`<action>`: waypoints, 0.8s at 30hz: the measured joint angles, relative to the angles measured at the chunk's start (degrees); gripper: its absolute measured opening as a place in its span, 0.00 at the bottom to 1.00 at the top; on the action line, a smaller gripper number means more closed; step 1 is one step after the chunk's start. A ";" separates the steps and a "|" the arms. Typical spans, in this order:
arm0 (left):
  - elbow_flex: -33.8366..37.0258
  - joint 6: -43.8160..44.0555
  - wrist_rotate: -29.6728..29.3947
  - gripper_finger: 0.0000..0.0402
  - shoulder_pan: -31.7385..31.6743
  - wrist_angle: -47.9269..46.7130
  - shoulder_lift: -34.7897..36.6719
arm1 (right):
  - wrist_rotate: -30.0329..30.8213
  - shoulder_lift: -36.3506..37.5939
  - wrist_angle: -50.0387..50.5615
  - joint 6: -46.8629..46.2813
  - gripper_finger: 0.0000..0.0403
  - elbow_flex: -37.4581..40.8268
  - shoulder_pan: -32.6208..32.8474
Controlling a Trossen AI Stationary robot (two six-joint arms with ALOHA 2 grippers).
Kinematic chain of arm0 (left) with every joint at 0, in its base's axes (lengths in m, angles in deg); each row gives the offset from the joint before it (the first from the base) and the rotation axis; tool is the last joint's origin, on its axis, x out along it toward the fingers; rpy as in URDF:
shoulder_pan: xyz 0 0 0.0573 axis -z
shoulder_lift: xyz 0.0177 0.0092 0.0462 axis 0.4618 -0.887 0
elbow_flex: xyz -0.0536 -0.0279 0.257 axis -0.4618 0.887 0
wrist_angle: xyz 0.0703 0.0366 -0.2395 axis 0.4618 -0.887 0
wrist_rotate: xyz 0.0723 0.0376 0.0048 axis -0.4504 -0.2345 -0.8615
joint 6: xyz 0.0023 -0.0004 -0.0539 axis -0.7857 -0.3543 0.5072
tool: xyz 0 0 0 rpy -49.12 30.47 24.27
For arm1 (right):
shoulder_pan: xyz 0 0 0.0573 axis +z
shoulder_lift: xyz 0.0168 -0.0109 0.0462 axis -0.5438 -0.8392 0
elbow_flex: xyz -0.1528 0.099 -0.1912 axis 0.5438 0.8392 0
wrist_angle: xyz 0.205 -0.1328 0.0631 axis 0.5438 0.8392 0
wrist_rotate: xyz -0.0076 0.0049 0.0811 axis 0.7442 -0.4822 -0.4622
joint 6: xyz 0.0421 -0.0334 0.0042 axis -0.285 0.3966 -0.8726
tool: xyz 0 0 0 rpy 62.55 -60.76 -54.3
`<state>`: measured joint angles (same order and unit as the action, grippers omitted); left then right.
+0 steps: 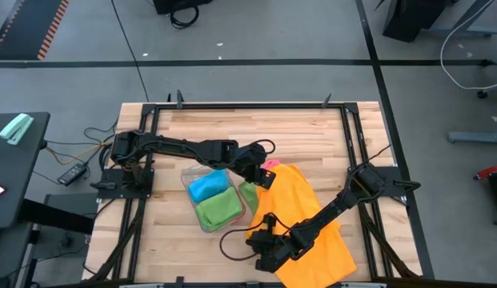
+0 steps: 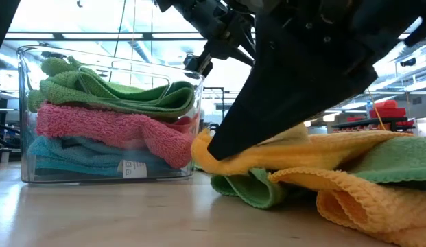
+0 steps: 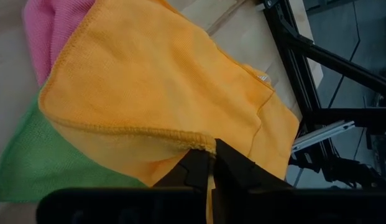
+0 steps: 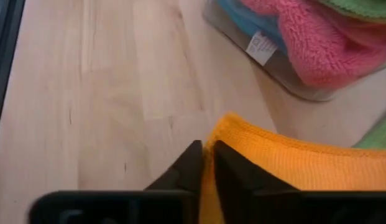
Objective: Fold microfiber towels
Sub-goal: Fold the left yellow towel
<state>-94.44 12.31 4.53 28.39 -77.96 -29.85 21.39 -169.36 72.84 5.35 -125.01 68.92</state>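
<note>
The orange towel (image 1: 312, 220) lies spread on the table (image 1: 312, 136), pinched at two corners: left gripper (image 1: 262, 174) and right gripper (image 1: 268, 244) each clamp its edge. Folding has barely begun (green, pink and blue towels (image 2: 96, 123) already sit folded in the clear tray (image 2: 24, 103)).

My dark fingers (image 3: 199, 171) pinch a plain orange towel (image 1: 308, 220); green (image 1: 250, 194) and pink (image 1: 270, 165) towels peek beneath, above pale wood (image 1: 256, 128).
</note>
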 joint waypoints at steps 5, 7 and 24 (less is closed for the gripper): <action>0.01 -0.22 -0.01 0.05 -0.02 0.01 0.00 | -0.71 0.08 0.01 -1.54 0.02 0.00 0.01; -0.01 -0.31 0.00 0.03 -0.02 -0.02 0.00 | -1.26 0.51 0.12 -2.48 0.02 0.00 0.15; 0.01 -3.93 3.44 0.04 -0.02 1.89 -0.02 | -0.88 17.26 22.13 -5.92 0.01 0.00 3.88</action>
<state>-94.44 8.38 7.98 28.36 -76.07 -29.87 20.51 -152.10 94.97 -0.58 -125.01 72.79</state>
